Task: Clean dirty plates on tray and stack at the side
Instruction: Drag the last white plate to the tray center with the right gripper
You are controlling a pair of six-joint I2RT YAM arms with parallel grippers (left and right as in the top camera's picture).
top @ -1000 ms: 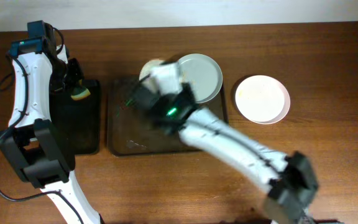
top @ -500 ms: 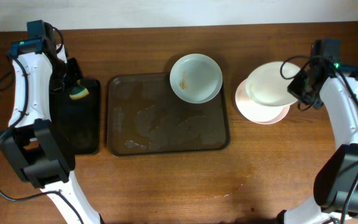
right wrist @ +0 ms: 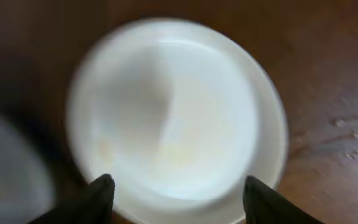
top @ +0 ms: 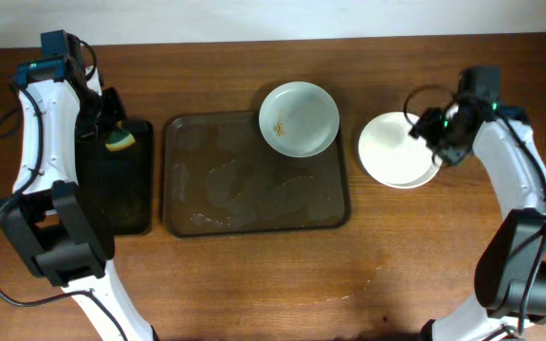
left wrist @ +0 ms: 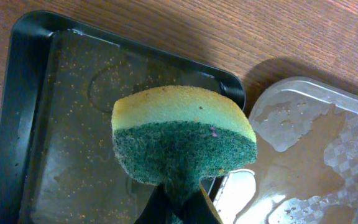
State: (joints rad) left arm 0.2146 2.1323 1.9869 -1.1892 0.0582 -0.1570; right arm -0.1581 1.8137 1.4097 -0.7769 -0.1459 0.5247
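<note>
Right of frame: clean plates (top: 391, 152) stacked on worktop; right gripper (right wrist: 179, 186) over them, jaws wide, holding nothing. One dirty plate (top: 299, 118) lies at upper right corner of tray (top: 216, 189). Left gripper (left wrist: 179, 208) clamps sponge (left wrist: 182, 140), upper left. Approx. one plate to go.

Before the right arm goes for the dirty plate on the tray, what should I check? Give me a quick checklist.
1. Nothing in the right gripper: ok, fingers spread apart.
2. The white plate stack set down on the table: ok.
3. Stack sitting square: cannot tell, the right wrist view is blurred.
4. The dirty plate uncovered on the brown tray: ok, at its far right corner.
5. The sponge gripped in the left gripper: ok.
</note>
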